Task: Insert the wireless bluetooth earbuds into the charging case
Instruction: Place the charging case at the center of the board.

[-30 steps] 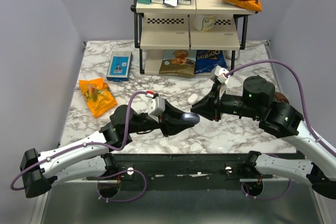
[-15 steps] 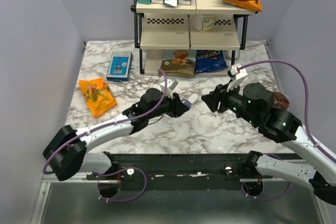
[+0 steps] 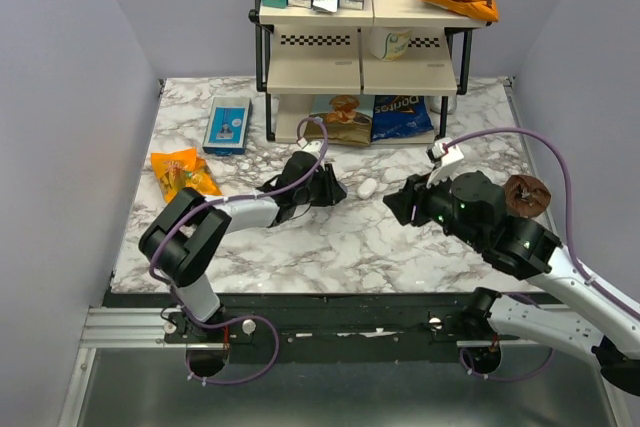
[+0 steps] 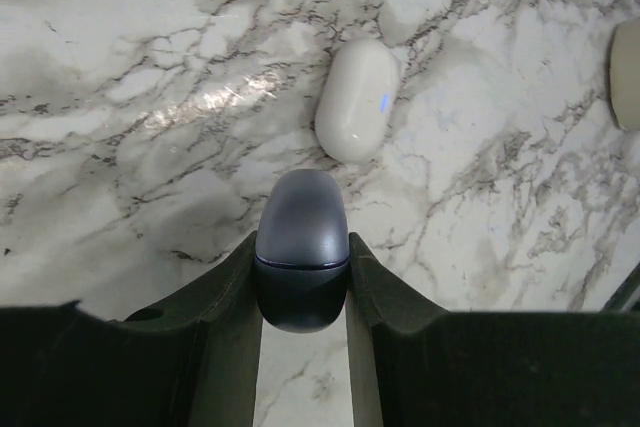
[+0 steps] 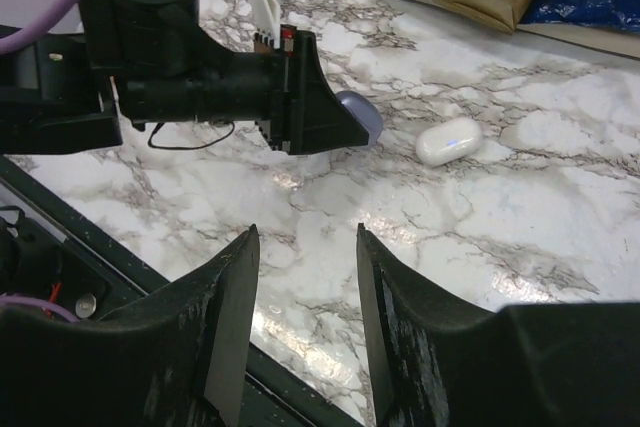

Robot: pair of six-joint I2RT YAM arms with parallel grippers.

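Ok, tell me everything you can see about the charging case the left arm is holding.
The charging case is a small, rounded, glossy lavender-grey plastic shell, apparently shut: a thin seam divides a paler part from a darker one. It is pinched at its sides by the left gripper, its rounded end sticking out past the fingertips over the marble table. It points toward a white oval case just ahead, without touching it. Whether it rests on the marble cannot be told.

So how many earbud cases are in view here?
2. The lavender-blue case is held in the left claw; the white case lies on the table just beyond it. Others could be hidden.
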